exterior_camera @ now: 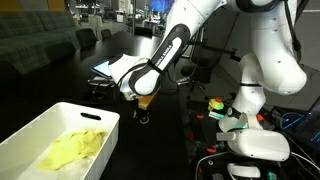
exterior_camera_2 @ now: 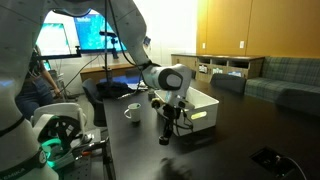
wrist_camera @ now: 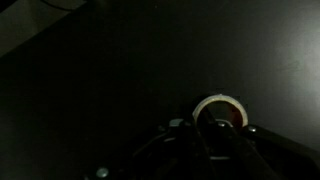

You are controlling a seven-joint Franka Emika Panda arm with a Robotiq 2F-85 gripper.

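My gripper (exterior_camera: pixel 141 111) hangs low over the dark table, close to the near corner of a white bin (exterior_camera: pixel 60 108). In an exterior view the gripper (exterior_camera_2: pixel 166 131) points down at a slant, with a white cup (exterior_camera_2: pixel 131 113) standing on the table a little to its side. In the wrist view the gripper (wrist_camera: pixel 215 137) is shut, and a small pale ring (wrist_camera: pixel 221 98) shows just past the fingertips. The picture is too dark to tell whether something thin sits between the fingers. The bin holds a crumpled yellow cloth (exterior_camera: pixel 75 148).
The white bin (exterior_camera_2: pixel 205 101) stands beside the gripper. The robot's white base and cabling (exterior_camera: pixel 255 145) fill one table edge. A lit monitor (exterior_camera_2: pixel 100 30) stands behind, sofas (exterior_camera: pixel 35 40) line the room, and a small dark object (exterior_camera_2: pixel 268 157) lies near the front.
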